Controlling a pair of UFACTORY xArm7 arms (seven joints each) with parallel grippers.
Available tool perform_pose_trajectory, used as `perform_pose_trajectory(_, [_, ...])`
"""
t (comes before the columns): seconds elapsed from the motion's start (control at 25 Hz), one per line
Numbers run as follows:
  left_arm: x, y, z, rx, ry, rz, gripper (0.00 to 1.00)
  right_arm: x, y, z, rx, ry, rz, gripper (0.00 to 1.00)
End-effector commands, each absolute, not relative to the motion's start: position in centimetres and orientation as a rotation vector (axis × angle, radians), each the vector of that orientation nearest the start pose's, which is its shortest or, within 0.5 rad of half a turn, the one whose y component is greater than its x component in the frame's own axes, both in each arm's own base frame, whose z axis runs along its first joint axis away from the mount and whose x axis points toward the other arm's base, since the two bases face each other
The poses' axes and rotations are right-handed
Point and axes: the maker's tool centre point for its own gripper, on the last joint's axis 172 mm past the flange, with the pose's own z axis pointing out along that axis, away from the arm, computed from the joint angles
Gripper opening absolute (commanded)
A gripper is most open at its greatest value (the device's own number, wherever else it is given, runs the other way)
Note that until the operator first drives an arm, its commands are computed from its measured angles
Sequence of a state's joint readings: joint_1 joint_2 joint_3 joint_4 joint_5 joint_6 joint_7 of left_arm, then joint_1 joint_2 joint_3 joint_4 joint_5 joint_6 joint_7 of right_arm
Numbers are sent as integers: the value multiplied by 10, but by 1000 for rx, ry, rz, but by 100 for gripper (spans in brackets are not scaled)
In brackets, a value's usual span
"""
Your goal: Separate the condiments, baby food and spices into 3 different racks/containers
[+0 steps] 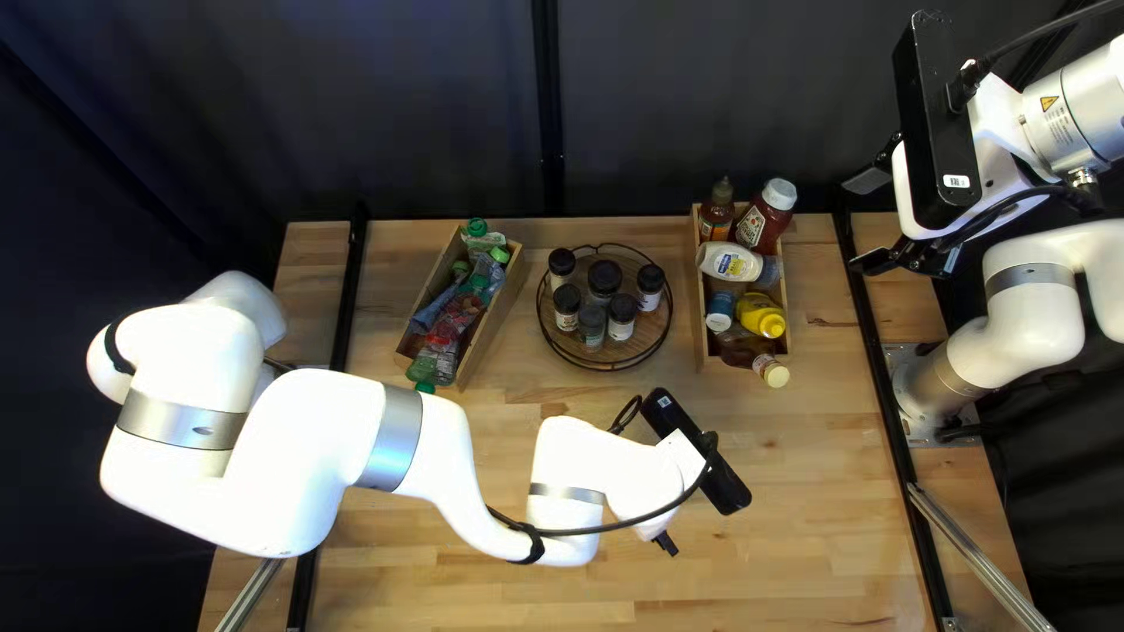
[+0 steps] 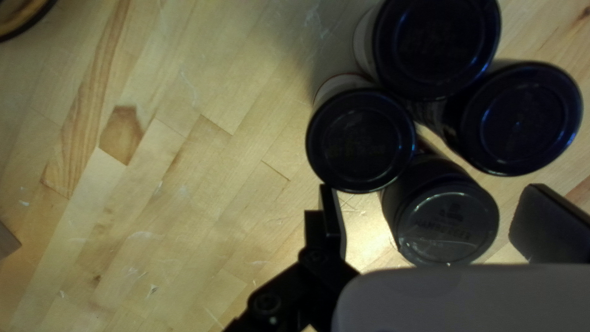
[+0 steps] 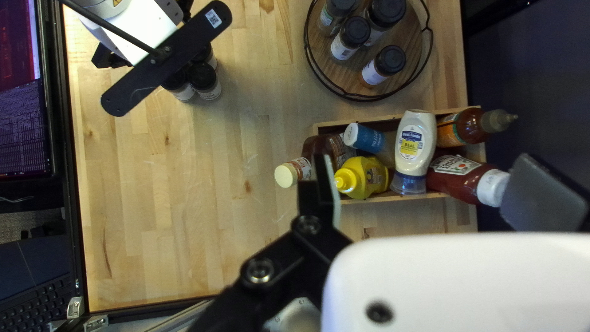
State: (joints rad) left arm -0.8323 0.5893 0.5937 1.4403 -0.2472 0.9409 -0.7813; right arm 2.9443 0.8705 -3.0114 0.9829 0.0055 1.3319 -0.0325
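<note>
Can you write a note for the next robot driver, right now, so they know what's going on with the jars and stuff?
Left gripper: open, fingers on either side of a grey-lidded spice jar, not gripping it.
Right gripper: open, holding nothing.
Done: condiment bottles are in the right wooden box; baby food pouches are in the left wooden box; six spice jars stand on the round rack.
Left to do: the grey-lidded jar and three black-lidded jars on the table look bound for the round rack.
</note>
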Motion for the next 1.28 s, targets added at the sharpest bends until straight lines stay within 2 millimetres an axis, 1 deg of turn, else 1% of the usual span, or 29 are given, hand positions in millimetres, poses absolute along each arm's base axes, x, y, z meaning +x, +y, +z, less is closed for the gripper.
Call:
perform_pose_trajectory(0.04, [563,-172,89,-2915,-903,-114,100,318,-15,468,-3162,86,-824,100])
perform_pose_trajectory(0.24, [560,-178,91,-2923,-891,-112,100,318,-15,468,-3162,86,-824,100])
perform_pose_trajectory(0.28, [560,-179,91,-2926,-888,-112,91,318,-15,468,-3162,86,-824,100])
perform_pose_trajectory(0.32, [560,-179,91,-2928,-886,-111,75,318,-15,468,-3162,86,-824,100])
perform_pose_trajectory(0.36, [560,-179,91,-2932,-882,-111,57,318,-15,468,-3162,86,-824,100])
perform_pose_trajectory(0.4, [560,-180,92,-2935,-879,-111,32,318,-15,468,-3162,86,-824,100])
perform_pose_trajectory(0.48, [560,-181,93,-2938,-872,-111,9,318,-15,468,-3162,86,-824,100])
perform_pose_trajectory(0.56, [558,-183,98,-2943,-861,-108,0,318,-15,468,-3162,86,-824,100])
perform_pose_trajectory(0.6, [557,-184,100,-2946,-856,-108,0,318,-15,468,-3162,86,-824,100])
perform_pose_trajectory(0.76, [537,-189,131,-2960,-811,-98,0,318,-15,468,-3162,86,-824,100])
perform_pose_trajectory(0.8, [530,-189,140,-2961,-803,-95,0,318,-15,468,-3162,86,-824,100])
perform_pose_trajectory(0.84, [520,-185,153,-2958,-794,-90,0,318,-15,468,-3162,86,-824,100])
perform_pose_trajectory(0.92, [508,-175,168,-2948,-793,-84,0,318,-15,468,-3162,86,-824,100])
perform_pose_trajectory(0.96, [499,-164,181,-2938,-798,-83,0,318,-15,468,-3162,86,-824,100])
perform_pose_trajectory(1.0, [495,-157,188,-2931,-802,-85,0,318,-15,468,-3162,86,-824,100])
perform_pose_trajectory(1.08, [490,-130,211,-2903,-816,-95,0,318,-15,468,-3162,86,-824,100])
perform_pose_trajectory(1.16, [491,-105,228,-2877,-830,-111,0,318,-15,468,-3162,86,-824,100])
perform_pose_trajectory(1.2, [492,-100,232,-2870,-834,-116,0,318,-15,468,-3162,86,-824,100])
perform_pose_trajectory(1.24, [498,-81,242,-2858,-839,-132,0,318,-15,468,-3162,86,-824,100])
perform_pose_trajectory(1.28, [503,-71,246,-2850,-841,-140,0,318,-15,468,-3162,86,-824,100])
